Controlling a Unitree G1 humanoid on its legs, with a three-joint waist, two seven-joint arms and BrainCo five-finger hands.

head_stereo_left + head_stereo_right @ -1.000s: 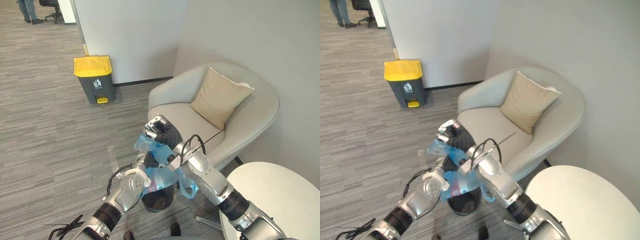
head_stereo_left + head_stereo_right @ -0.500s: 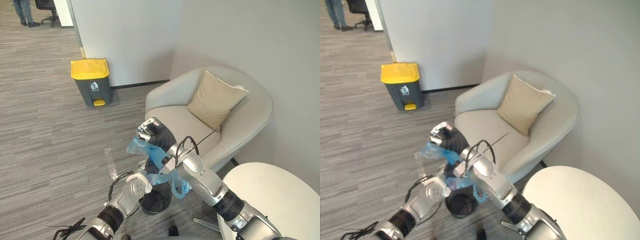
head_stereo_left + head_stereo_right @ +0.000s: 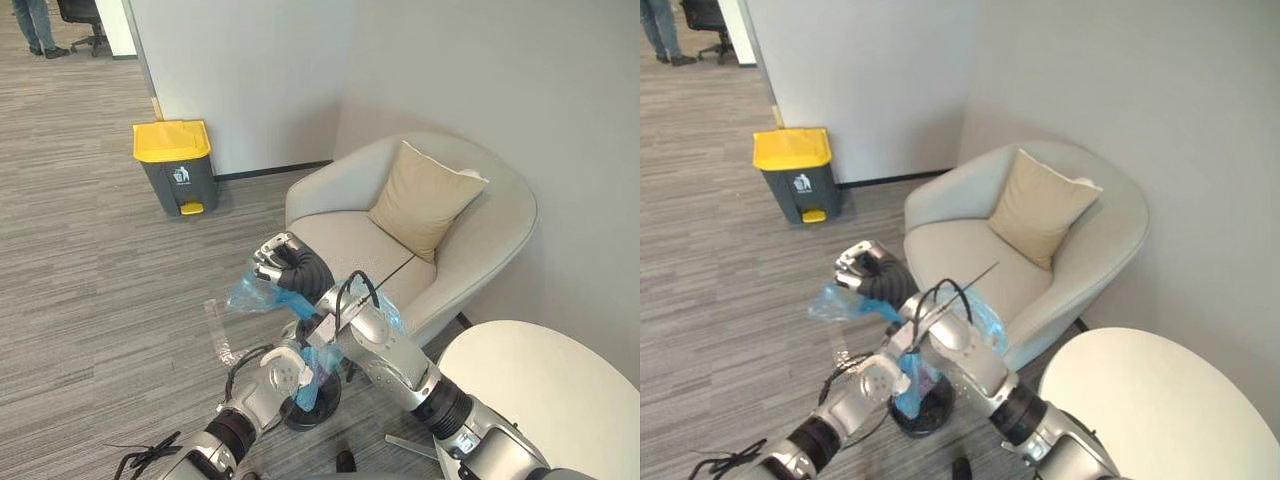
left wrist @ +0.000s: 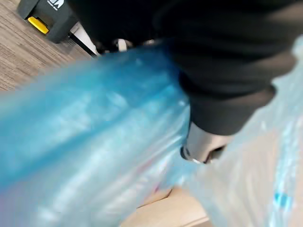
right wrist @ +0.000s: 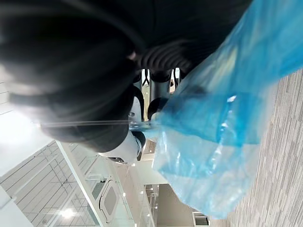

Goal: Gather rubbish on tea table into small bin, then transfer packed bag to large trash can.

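- The right hand [image 3: 276,258] is up above the floor, fingers clenched round the bunched top of the blue bag [image 3: 247,294]. That is a firm-looking grab on crumpled plastic.
- The bag runs down from that grip to the small bin [image 3: 325,402], and its lower end is at the bin's mouth, not yet clear of it.
- A loose fold of the plastic also lies across the right forearm.
- The left hand [image 3: 292,368] is low, right at the bin, buried in blue plastic. Whether it grips the bag or only steadies it cannot be told.
- The bin stands on the floor just in front of the armchair [image 3: 340,235], near the curved edge of the white desk [image 3: 530,380].
- The large trash can [image 3: 175,165] waits well apart across the floor, by the wall, and its yellow lid looks down.
- Risk one: the bag snags on the bin's rim during the lift, so the light bin tips or gets dragged along.
- Risk two: the thin film is stretched between a high grip and a loaded bottom, so it could tear and drop rubbish on the floor.
- Risk three: the bag's neck is only gathered, not tied as far as can be seen, so a swing may spill it.
- Risk four: the fold over the forearm could catch and tug the top out of the grip.
- Then comes that lid, with both hands busy and nothing free to open it.
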